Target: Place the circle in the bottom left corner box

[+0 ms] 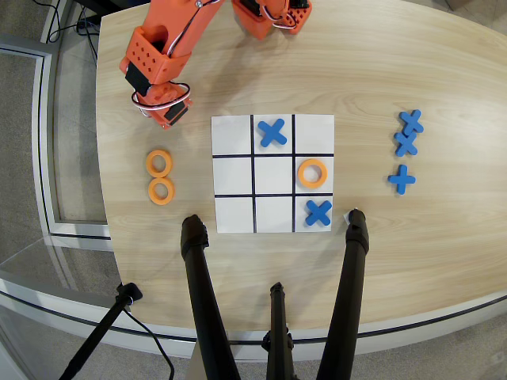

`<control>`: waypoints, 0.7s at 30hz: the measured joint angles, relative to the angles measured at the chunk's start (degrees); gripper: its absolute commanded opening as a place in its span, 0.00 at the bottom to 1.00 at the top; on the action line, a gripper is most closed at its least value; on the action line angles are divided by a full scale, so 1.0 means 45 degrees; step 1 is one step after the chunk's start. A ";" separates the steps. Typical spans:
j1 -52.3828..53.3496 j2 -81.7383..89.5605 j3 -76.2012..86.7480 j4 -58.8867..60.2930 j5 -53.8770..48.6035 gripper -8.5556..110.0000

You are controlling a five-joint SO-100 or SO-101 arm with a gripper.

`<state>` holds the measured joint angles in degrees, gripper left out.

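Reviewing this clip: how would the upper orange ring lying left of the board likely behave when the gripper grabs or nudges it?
The upper orange ring lies flat, so it probably slides rather than rolls. It looks thin and rigid, likely light. Pushed downward, it would likely bump the lower ring close beside it.

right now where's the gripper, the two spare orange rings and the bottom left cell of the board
gripper (pixel 170 115): overhead view, at the arm's lower tip.
upper spare ring (pixel 150 164): overhead view, on its orange band.
lower spare ring (pixel 154 191): overhead view, on its orange band.
bottom left cell (pixel 234 214): overhead view, middle of the blank square.
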<state>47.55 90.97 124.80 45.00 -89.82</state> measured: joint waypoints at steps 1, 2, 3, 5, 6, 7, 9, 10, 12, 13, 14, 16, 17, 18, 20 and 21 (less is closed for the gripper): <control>0.0020 0.0000 -0.0137 0.0234 0.0000 0.07; 0.0020 0.0117 -0.0313 0.0684 0.0000 0.07; 0.0000 0.0254 -0.0742 0.1484 0.0078 0.07; -0.0410 0.0449 -0.2109 0.2949 0.0293 0.07; -0.0840 0.0625 -0.2988 0.3926 0.0488 0.07; -0.1367 0.0840 -0.4043 0.5195 0.0801 0.07; -0.2480 0.1133 -0.5762 0.6777 0.1426 0.07; -0.3164 0.1270 -0.6562 0.7480 0.1816 0.07; -0.4551 0.1523 -0.7734 0.8809 0.2461 0.07; -0.5312 0.1680 -0.8066 0.9453 0.2773 0.07; -0.6133 0.1836 -0.8262 0.9883 0.3145 0.07; -0.7754 0.2012 -0.8320 1.0176 0.3945 0.07; -0.8633 0.2031 -0.8320 1.0195 0.4375 0.07; -0.9414 0.2031 -0.8320 1.0156 0.4805 0.07; -1.0918 0.2031 -0.8320 0.9863 0.5586 0.07; -1.1563 0.1973 -0.8320 0.9590 0.5957 0.07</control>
<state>-4.48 99.84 87.36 88.15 -63.02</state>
